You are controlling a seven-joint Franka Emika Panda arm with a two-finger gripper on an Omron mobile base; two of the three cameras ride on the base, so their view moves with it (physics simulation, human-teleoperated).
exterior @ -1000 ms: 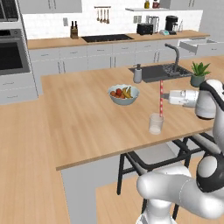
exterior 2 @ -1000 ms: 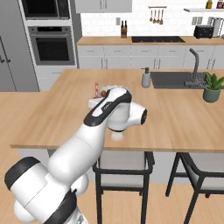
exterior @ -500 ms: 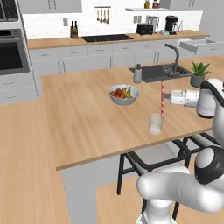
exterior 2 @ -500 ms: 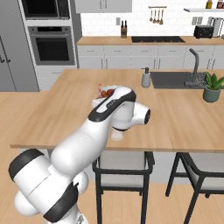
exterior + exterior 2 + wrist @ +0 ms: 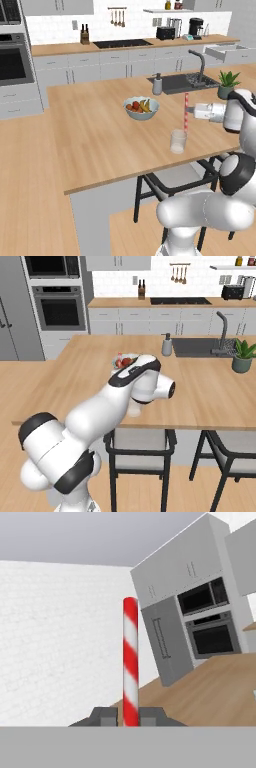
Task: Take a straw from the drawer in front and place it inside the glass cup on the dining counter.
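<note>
The claw (image 5: 188,111) is pinched on the straw (image 5: 186,112), which stands upright in its grip. In the hand view the two dark finger tips (image 5: 103,716) press against the straw (image 5: 130,662) from either side, and its red and white stripes rise straight up between them against a white wall, tall grey cupboards and a built-in oven.

The left base view gives what the hand camera cannot — the straw hangs above the glass cup (image 5: 178,141), with its lower end at about the level of the cup's rim; whether the tip is already inside the glass cannot be told. The cup stands on the dining counter (image 5: 95,135) near its front edge, well apart from the bowl of fruit (image 5: 141,107) further back. On the counter's far right part are a sink (image 5: 185,82) with a tap and a soap bottle (image 5: 157,84), and a potted plant (image 5: 227,84) at the right. Against the far cupboards at the upper right, the drawer (image 5: 227,52) stands pulled out.

In the right base view the robot's own arm covers the claw and the upper part of the cup — the bowl of fruit (image 5: 123,361) peeks out just behind the arm, and black stools (image 5: 139,453) stand under the counter's near edge.
</note>
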